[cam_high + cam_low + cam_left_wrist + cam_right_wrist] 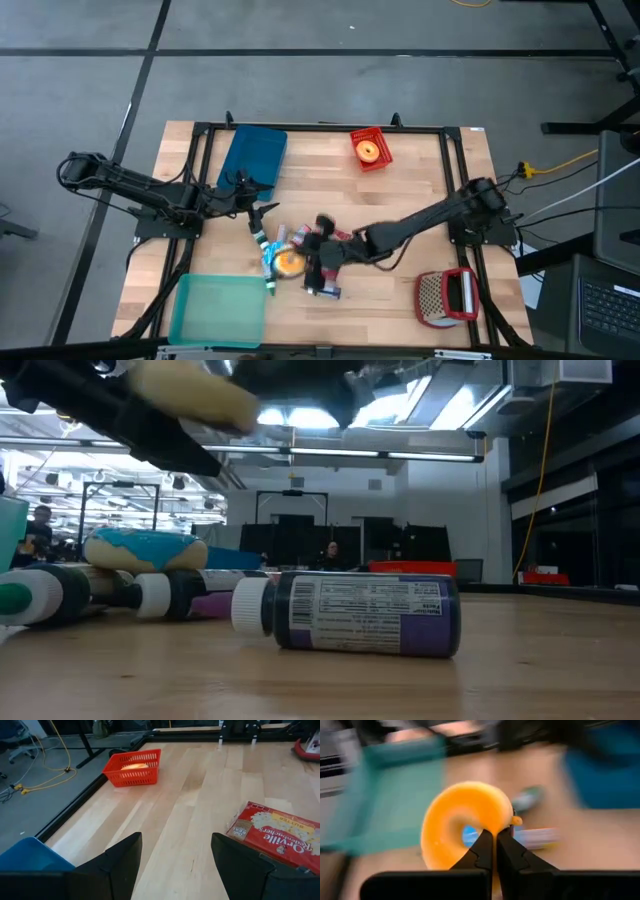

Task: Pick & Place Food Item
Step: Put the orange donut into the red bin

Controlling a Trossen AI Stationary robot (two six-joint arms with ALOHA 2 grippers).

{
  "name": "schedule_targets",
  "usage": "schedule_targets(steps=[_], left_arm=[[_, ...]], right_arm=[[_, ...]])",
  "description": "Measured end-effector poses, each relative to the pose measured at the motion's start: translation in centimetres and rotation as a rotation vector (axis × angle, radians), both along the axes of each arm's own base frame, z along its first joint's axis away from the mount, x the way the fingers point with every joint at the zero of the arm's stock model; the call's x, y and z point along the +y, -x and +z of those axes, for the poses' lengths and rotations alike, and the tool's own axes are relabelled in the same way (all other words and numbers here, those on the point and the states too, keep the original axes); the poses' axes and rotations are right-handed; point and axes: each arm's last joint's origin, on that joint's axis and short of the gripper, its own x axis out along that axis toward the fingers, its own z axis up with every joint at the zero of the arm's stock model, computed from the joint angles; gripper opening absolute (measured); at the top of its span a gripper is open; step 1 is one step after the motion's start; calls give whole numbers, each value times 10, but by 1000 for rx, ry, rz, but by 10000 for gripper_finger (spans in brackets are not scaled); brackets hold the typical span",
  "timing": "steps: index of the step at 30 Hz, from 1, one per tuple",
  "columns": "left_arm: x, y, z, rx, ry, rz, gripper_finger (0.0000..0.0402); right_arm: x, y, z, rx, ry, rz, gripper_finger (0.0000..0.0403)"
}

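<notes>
A: Pinching is noted: the right gripper (pixel 494 836) is clamped on the orange ring-shaped doughnut (pixel 465 822), raised above the wooden table (pixel 400 190).
B: Confirmed. The left gripper (pixel 176 851) is spread, nothing held, beside the blue tray (pixel 252 157).

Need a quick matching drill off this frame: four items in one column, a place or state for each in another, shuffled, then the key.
Items:
1. orange donut
2. red basket
3. popcorn box
4. purple-labelled bottle

Places or states:
A. lying on its side on the table
B. at the far edge of the table, with something orange in it
C. pinched at its rim by the shut right gripper
D. lying flat just ahead of the open left gripper

Pairs: 1-C, 2-B, 3-D, 4-A
</notes>
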Motion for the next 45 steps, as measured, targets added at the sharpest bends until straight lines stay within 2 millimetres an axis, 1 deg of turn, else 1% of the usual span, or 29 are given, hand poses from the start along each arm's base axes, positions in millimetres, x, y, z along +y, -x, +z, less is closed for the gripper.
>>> schedule_targets(steps=[3, 6, 9, 12, 14, 16, 18, 20, 22, 23, 24, 26, 28, 29, 30, 34, 36, 39, 45], left_arm=[[0, 0, 1, -5, -3, -4, 235], [0, -1, 2, -15, -12, -9, 235], [0, -1, 3, -20, -13, -15, 235], [0, -1, 2, -20, -12, -19, 235], [0, -1, 2, -20, -12, -19, 235], [-1, -1, 2, -19, -11, -22, 235], [-1, -1, 2, -18, -4, -38, 235], [-1, -1, 2, -19, 2, -42, 235], [-1, -1, 2, -19, 2, -42, 235], [-1, -1, 2, -19, 3, -42, 235], [-1, -1, 2, -19, 3, -43, 235], [-1, -1, 2, -19, 5, -44, 235], [-1, -1, 2, -20, 9, -43, 235], [-1, -1, 2, -22, 13, -42, 235], [-1, -1, 2, -23, 16, -43, 235], [-2, -1, 2, -21, 27, -53, 235], [-2, -1, 2, -21, 28, -52, 235], [-2, -1, 2, -24, 35, -49, 235], [-2, -1, 2, -28, 45, -45, 235]], right_arm=[[-26, 17, 25, 40, 124, -141, 6], [-57, 36, 43, 115, 236, -294, 5], [-93, 52, 56, 173, 297, -469, 5], [-129, 63, 61, 231, 317, -604, 5], [-153, 67, 59, 272, 318, -674, 5], [-174, 71, 51, 303, 311, -730, 5], [-194, 75, 39, 335, 306, -791, 5], [-216, 81, 22, 354, 298, -857, 5], [-234, 87, 4, 322, 269, -899, 5], [-243, 90, -5, 276, 237, -895, 5], [-250, 92, -12, 194, 189, -868, 5], [-262, 100, -24, -23, 86, -775, 5], [-270, 114, -32, -224, 37, -733, 5], [-272, 122, -34, -277, 31, -755, 5], [-275, 130, -37, -294, 29, -792, 5], [-279, 160, -55, -182, -10, -919, 5], [-278, 168, -59, -133, -21, -950, 5], [-276, 173, -62, -71, -14, -984, 5], [-282, 176, -64, -58, -27, -1000, 5]])
